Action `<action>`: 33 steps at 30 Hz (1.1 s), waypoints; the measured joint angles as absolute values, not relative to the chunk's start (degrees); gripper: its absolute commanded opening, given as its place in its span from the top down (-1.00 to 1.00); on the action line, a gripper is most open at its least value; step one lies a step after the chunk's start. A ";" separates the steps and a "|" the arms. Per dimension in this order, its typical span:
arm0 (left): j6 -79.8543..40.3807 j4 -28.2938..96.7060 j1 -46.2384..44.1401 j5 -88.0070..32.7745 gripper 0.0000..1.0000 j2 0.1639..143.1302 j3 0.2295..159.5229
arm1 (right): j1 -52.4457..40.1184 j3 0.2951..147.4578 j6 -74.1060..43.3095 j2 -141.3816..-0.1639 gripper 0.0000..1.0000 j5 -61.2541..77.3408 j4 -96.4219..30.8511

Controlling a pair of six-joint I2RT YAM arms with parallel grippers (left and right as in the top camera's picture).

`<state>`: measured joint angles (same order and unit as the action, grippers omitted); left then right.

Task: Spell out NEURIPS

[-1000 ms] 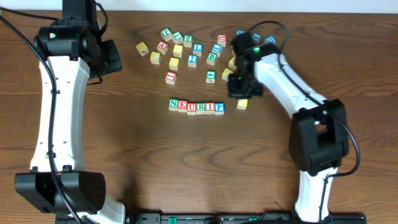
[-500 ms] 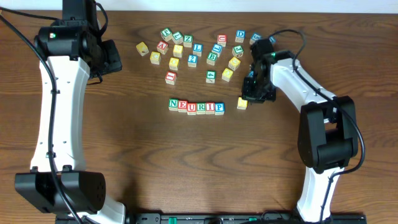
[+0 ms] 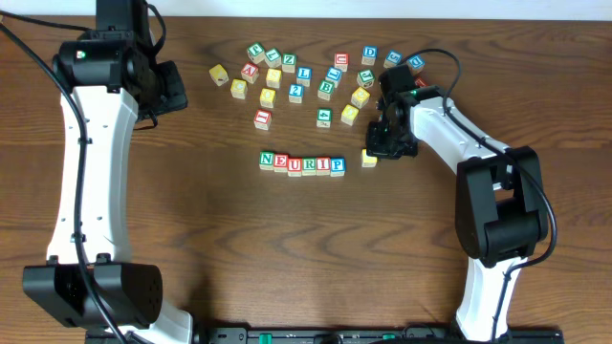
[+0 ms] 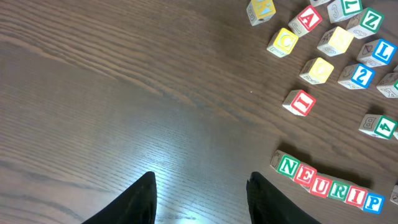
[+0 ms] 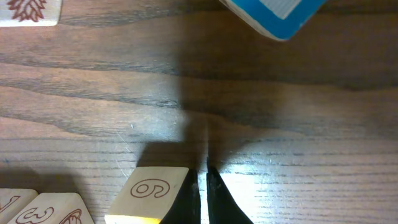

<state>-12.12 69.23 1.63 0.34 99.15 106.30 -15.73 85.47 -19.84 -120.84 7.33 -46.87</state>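
Six cubes stand in a row reading N E U R I P (image 3: 301, 164), also seen in the left wrist view low on the right as the NEURIP row (image 4: 328, 185). A plain yellow cube (image 3: 370, 158) lies a small gap to the right of the P. My right gripper (image 3: 383, 146) is shut and empty, low on the table against that cube's right side. In the right wrist view its shut fingertips (image 5: 203, 186) are beside the cube's side face (image 5: 151, 190), which bears a 6 or 9. My left gripper (image 4: 202, 190) hangs open over bare wood, well left of the row.
Several loose letter cubes (image 3: 296, 81) are scattered across the back of the table, with a red I cube (image 3: 263, 118) and a green cube (image 3: 324, 118) nearer the row. A blue cube (image 5: 273, 15) lies just beyond the right gripper.
The right arm swung from behind the yellow cube round to its right side, then came in against it. The yellow cube has shifted slightly left. The left arm has not moved.
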 measured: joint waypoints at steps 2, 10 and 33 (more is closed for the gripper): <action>-12.12 69.23 1.61 0.34 0.07 99.15 106.30 | -15.75 85.47 -19.09 -120.84 0.98 7.33 -46.74; -12.12 69.23 1.61 0.34 0.07 99.15 106.30 | -17.63 85.47 -14.17 -120.84 0.97 7.35 -45.69; -12.10 69.23 1.61 0.34 0.07 99.18 106.30 | -22.44 85.43 -12.84 -120.84 0.98 7.53 -48.47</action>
<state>-12.10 69.23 1.61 0.34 99.18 106.30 -22.44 85.43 -12.84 -120.84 7.53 -48.47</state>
